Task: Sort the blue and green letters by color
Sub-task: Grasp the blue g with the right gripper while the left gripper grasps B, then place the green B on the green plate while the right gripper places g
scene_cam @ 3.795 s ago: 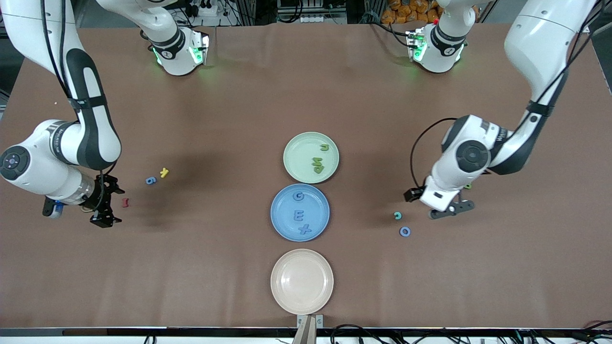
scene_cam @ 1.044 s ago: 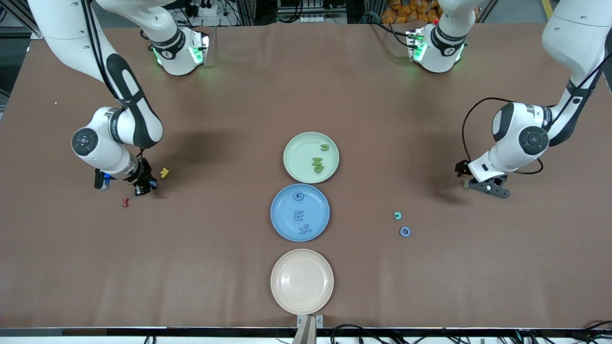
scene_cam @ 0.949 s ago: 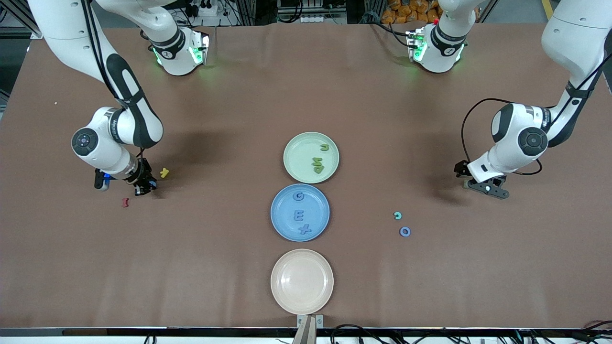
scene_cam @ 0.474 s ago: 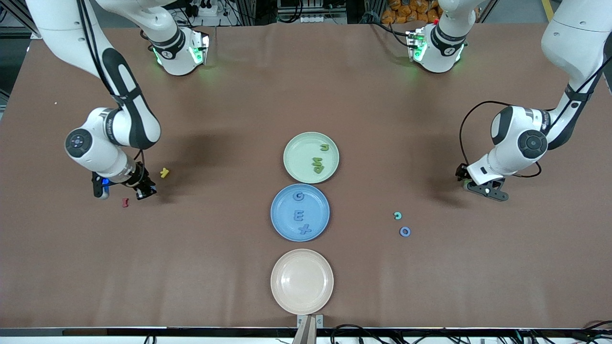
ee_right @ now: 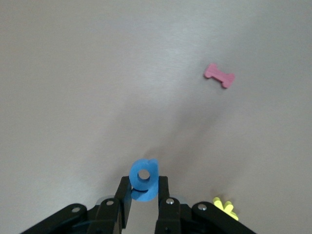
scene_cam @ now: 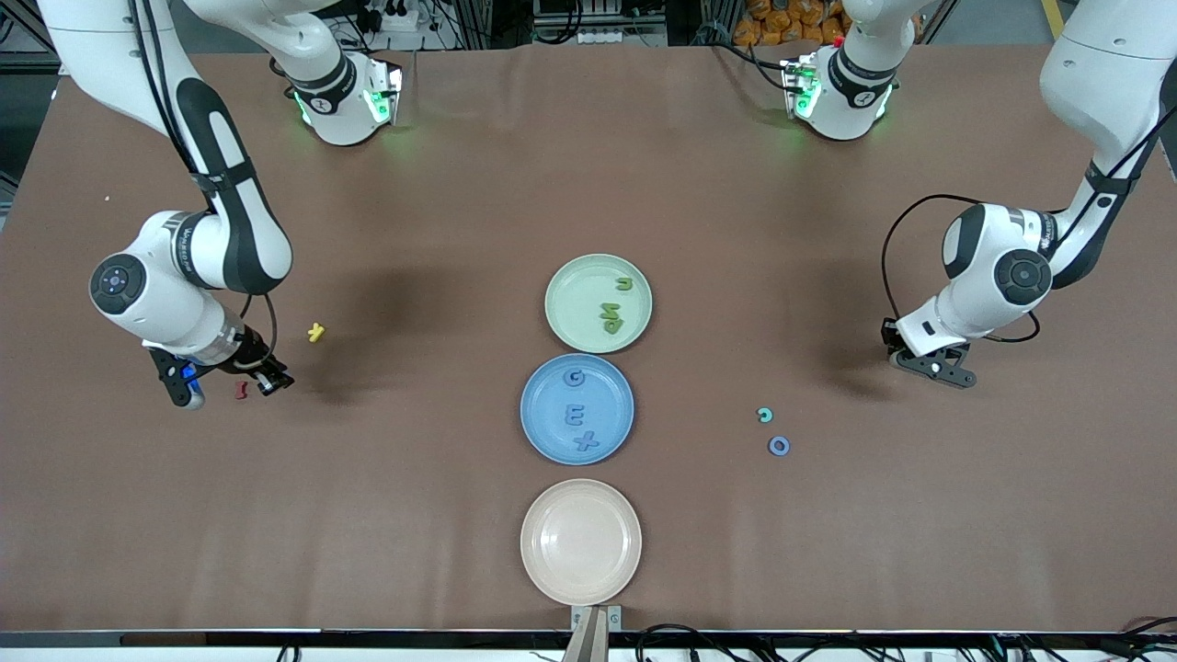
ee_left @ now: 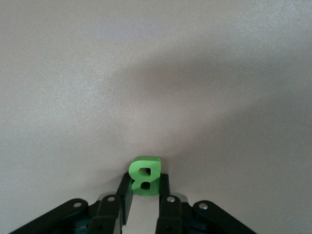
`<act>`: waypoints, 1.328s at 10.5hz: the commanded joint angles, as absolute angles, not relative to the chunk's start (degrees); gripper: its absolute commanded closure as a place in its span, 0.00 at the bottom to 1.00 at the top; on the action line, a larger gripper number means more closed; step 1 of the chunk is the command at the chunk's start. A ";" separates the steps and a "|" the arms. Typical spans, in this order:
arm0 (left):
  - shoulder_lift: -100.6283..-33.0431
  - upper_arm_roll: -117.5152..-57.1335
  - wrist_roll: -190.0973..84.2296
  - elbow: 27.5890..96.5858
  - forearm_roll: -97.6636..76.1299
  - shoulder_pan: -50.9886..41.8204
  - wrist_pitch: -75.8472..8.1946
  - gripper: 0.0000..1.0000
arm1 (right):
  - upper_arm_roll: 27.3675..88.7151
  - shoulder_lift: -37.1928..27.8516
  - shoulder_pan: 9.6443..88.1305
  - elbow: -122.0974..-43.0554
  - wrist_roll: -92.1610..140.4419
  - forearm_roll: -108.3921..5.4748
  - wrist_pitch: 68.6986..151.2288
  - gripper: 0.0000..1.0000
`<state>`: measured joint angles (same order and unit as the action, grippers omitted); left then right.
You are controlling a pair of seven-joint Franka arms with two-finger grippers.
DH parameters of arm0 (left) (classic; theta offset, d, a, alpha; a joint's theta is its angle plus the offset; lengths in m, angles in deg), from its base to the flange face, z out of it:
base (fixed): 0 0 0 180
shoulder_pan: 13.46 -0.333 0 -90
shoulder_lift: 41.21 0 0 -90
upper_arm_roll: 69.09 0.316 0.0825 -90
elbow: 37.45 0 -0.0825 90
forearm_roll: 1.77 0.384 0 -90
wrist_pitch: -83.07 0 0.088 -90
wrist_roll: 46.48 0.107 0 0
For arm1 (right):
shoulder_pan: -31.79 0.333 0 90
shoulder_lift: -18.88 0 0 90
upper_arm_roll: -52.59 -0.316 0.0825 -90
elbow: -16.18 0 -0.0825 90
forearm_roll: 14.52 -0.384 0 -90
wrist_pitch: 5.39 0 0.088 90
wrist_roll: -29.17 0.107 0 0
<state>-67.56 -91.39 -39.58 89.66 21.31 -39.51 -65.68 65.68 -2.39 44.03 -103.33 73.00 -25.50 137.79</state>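
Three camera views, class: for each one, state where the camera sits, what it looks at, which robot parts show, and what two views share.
Front view: high across the table, facing both arms and three plates.
Left wrist view: on the left arm, looking down at its end effector shut on the green B.
Right wrist view: on the right arm, looking down at its end effector gripping the blue 6-like letter.
Shared: the red I-shaped piece and yellow K-shaped piece appear in the front and right wrist views.

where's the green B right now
The green B sits between the fingers of the left tool, toward the left arm's end of the table, farther from the front camera than the teal letter.
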 commanded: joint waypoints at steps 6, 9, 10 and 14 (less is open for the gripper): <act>-68.28 -98.44 -59.80 81.12 15.36 -33.26 -65.02 1.00 | 62.62 -12.12 56.82 -85.02 57.91 -24.72 137.52 1.00; -68.46 -98.36 -71.67 79.89 15.36 -25.27 -65.02 1.00 | 62.61 -18.54 63.84 -77.09 58.44 -24.63 137.78 1.00; -68.46 -98.35 -75.54 79.01 15.36 -22.19 -65.02 1.00 | 62.61 -19.52 66.13 -75.59 58.44 -24.63 137.87 1.00; -70.38 -98.35 -89.51 75.77 15.19 -11.03 -65.02 1.00 | 62.61 -22.42 72.82 -71.55 58.79 -24.63 137.96 1.00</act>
